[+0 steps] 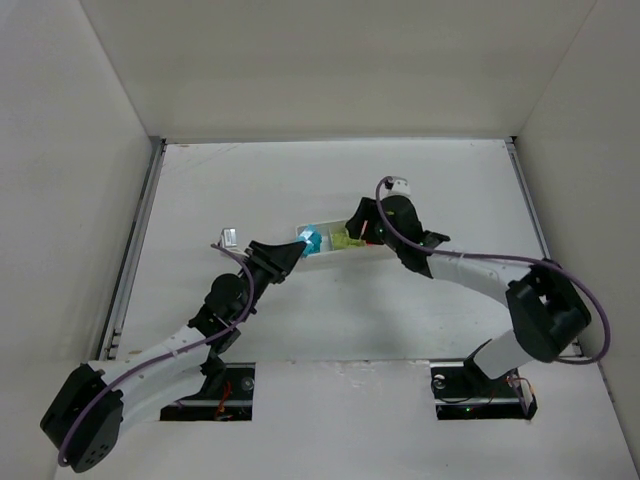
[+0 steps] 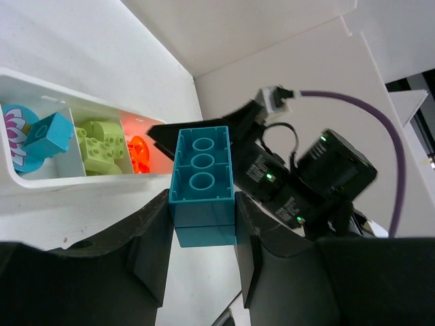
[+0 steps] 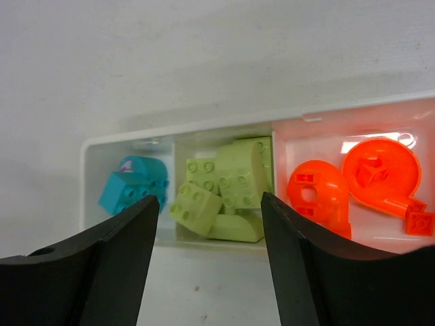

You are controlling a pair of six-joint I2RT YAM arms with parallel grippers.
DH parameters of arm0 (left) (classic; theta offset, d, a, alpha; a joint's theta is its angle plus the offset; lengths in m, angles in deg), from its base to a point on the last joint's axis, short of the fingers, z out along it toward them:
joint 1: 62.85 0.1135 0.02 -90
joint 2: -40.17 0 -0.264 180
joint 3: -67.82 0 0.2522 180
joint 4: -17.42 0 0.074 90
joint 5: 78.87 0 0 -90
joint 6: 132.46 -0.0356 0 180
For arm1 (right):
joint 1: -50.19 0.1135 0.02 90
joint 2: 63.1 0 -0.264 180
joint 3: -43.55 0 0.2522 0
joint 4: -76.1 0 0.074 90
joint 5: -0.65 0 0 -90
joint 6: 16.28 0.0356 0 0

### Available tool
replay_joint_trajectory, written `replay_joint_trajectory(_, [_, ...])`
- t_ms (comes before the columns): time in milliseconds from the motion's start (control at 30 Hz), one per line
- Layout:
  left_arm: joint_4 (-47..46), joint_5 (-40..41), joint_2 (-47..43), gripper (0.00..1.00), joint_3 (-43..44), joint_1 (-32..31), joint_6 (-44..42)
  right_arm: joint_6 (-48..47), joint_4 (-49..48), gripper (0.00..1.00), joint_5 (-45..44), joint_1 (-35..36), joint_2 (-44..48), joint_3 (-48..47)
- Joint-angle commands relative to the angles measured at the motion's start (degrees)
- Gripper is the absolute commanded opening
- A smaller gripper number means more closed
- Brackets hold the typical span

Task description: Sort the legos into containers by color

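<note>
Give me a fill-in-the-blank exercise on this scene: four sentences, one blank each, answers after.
1. The left end effector is shut on a ___ brick.
2. The white tray is divided into ___ compartments.
3. Its middle compartment holds only ___ bricks.
4. The right end effector hangs over the tray with its jaws ___ and nothing between them.

Missing words: teal; three; yellow-green; open.

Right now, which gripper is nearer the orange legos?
Right. The right gripper hovers over the middle of the tray, next to the orange legos; the left gripper, holding a teal brick, is by the opposite end.
</note>
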Motion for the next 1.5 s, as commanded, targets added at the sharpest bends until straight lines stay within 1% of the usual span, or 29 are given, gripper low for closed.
replay_joint_trajectory(0, [-5.00, 3.00, -0.27, 0.12, 0.07, 0.52, 3.44, 2.78, -4.49, 0.69, 1.17, 1.45, 9.31, 2.27])
replay_joint_trajectory(67, [-5.00, 4.67, -0.62, 0.12, -0.11, 0.61, 5.29, 6.63, -10.36, 0.69, 4.50, 2.33, 13.97, 6.74])
replay_joint_trajectory(133, [-5.00, 6.34, -1.15, 0.12, -0.20, 0.70, 7.40, 12.60, -18.87, 0.71, 8.89, 3.38, 17.76, 12.10])
replay_joint_trajectory(233, [-5.18, 6.87, -1.77, 0.12, -0.02, 0.70, 9.25, 21.57, -29.26, 0.72, 13.21, 5.23, 19.01, 16.78])
replay_joint_trajectory(300, [-5.88, 6.87, -2.03, 0.12, -0.02, 0.53, 10.13, 25.71, -34.98, 0.73, 15.06, 7.33, 18.31, 18.01])
replay_joint_trajectory(400, [-7.11, 7.22, -2.30, 0.12, -0.37, -0.18, 11.27, 30.55, -41.76, 0.77, 14.98, 10.59, 16.03, 18.28])
replay_joint_trajectory(533, [-8.87, 7.92, -2.82, 0.12, -1.34, -1.06, 12.68, 36.53, -48.26, 0.78, 14.80, 12.88, 11.55, 17.32])
replay_joint_trajectory(667, [-9.57, 8.10, -3.26, 0.12, -2.13, -1.67, 13.65, 39.35, -55.30, 0.77, 15.24, 13.41, 8.38, 16.79])
replay_joint_trajectory(767, [-9.57, 8.10, -3.61, 0.12, -2.66, -1.76, 14.35, 40.05, -55.75, 0.76, 15.24, 13.41, 7.32, 16.44])
replay_joint_trajectory(1000, [-10.36, 8.10, -2.83, 0.12, -2.66, -2.46, 14.53, 40.76, -56.54, 0.69, 15.68, 13.41, 4.68, 15.03])
replay_joint_trajectory(1200, [-11.16, 8.10, -2.12, 0.12, -2.66, -3.08, 14.53, 41.11, -56.45, 0.61, 16.03, 13.41, 2.75, 13.98])
replay_joint_trajectory(1267, [-11.16, 8.10, -1.86, 0.12, -2.66, -3.34, 14.53, 41.28, -56.45, 0.57, 16.12, 13.41, 2.31, 13.80])
replay_joint_trajectory(1367, [-11.16, 8.10, -1.77, 0.12, -2.66, -3.43, 14.53, 41.46, -56.54, 0.52, 16.30, 13.41, 1.78, 13.62])
replay_joint_trajectory(1467, [-11.16, 8.28, -1.77, 0.13, -2.75, -3.43, 14.70, 41.46, -56.63, 0.51, 16.39, 13.41, 1.43, 13.36])
